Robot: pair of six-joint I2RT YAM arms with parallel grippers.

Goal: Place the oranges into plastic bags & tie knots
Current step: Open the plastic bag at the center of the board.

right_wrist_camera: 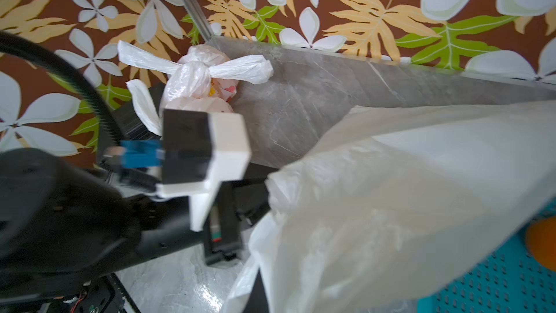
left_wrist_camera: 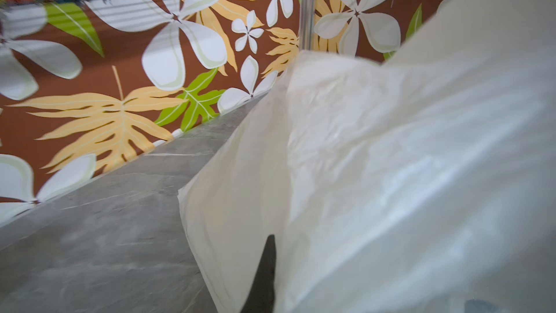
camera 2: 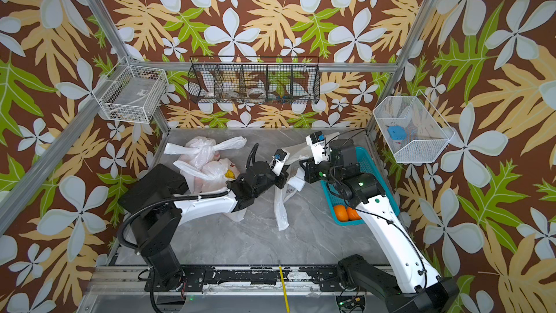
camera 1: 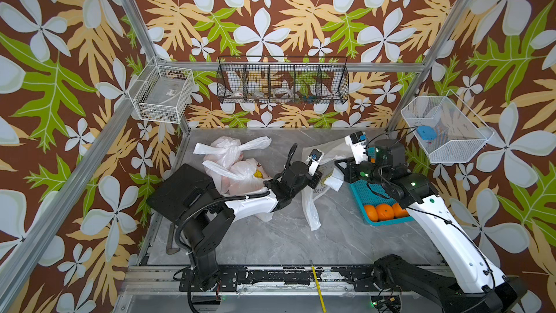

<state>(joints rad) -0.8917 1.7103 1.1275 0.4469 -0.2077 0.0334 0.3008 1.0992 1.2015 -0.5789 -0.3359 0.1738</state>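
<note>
Gripping the empty bag [camera 1: 311, 206] by its rim with left end effector [camera 1: 319, 179] and right end effector [camera 1: 338, 176], both clamped shut, probably to spread the mouth. Holding it beside the basket [camera 1: 361, 194] of oranges [camera 1: 384, 212] for short carries, with knotted bags [camera 1: 237, 173] set aside at the table's [camera 1: 270, 242] far left.

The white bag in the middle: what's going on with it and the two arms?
The left gripper and right gripper are both shut on edges of the third bag, holding it between them beside the teal basket. Three oranges lie in the basket. Two filled bags sit knotted at the back left.
</note>
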